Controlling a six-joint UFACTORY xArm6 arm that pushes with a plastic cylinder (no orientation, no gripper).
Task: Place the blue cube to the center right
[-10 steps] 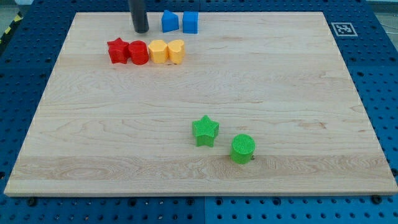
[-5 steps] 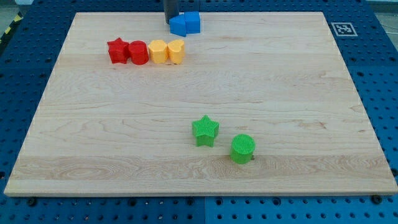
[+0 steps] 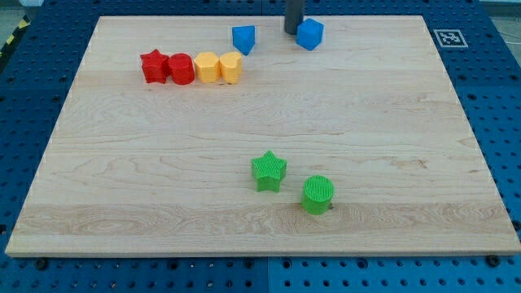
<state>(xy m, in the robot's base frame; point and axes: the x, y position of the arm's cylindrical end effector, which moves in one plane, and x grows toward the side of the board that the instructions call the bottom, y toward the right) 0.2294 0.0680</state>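
Note:
The blue cube (image 3: 309, 34) lies near the board's top edge, a little right of the middle. My tip (image 3: 293, 31) stands just left of it, touching or nearly touching its left side. A second blue block (image 3: 243, 38), of unclear shape, lies further left, apart from the cube.
A row of a red star (image 3: 152, 66), a red block (image 3: 181, 69), a yellow block (image 3: 207, 67) and a yellow heart (image 3: 231, 67) lies at the upper left. A green star (image 3: 268, 170) and a green cylinder (image 3: 317, 194) lie at the lower middle. A marker tag (image 3: 448, 37) sits at the board's top right corner.
My tip has swept from the view's left to the right along the top edge. It pushed the blue cube to the right and left the other blue block behind, slightly lower.

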